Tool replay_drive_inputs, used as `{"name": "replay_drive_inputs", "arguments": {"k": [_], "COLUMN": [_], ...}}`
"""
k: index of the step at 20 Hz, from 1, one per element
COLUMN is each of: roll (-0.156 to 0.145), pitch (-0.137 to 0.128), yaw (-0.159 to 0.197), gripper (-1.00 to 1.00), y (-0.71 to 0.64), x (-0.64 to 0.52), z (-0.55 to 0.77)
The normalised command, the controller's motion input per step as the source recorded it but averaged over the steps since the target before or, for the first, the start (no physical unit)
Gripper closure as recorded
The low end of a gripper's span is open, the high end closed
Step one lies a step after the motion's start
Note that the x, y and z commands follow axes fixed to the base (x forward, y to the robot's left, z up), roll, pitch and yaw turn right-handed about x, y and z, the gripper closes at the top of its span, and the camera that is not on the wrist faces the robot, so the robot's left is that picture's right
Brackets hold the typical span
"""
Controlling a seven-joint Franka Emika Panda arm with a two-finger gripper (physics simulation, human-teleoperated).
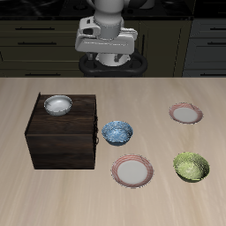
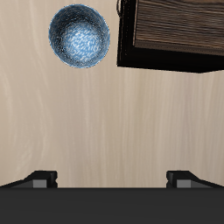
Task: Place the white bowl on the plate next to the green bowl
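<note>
The white bowl (image 1: 58, 105) sits on top of a dark wooden cabinet (image 1: 62, 141). The plate (image 1: 133, 170), white with a pinkish-red rim, lies near the table's front edge, beside the green bowl (image 1: 192, 166). My gripper (image 1: 112, 64) hangs high above the back of the table, far from all of them. In the wrist view my gripper (image 2: 112, 179) is open and empty, its fingertips (image 2: 40, 178) wide apart. The white bowl, the plate and the green bowl are out of the wrist view.
A blue patterned bowl (image 1: 116, 132) (image 2: 80, 35) stands beside the cabinet (image 2: 175, 35). A second, slightly smaller pink-rimmed plate (image 1: 185, 113) lies farther back, behind the green bowl.
</note>
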Motion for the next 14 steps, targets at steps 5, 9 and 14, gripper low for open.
{"name": "replay_drive_inputs", "arguments": {"k": [5,9,14], "roll": [0.042,0.001,-0.019], "pitch": [0.001,-0.004,0.005], "yaw": [0.002,-0.014,0.007], "gripper": [-1.00,-1.00,-1.00], "y": [-0.15,-0.19,-0.16], "x": [0.19,0.17,0.17], "z": [0.09,0.14,0.07]}}
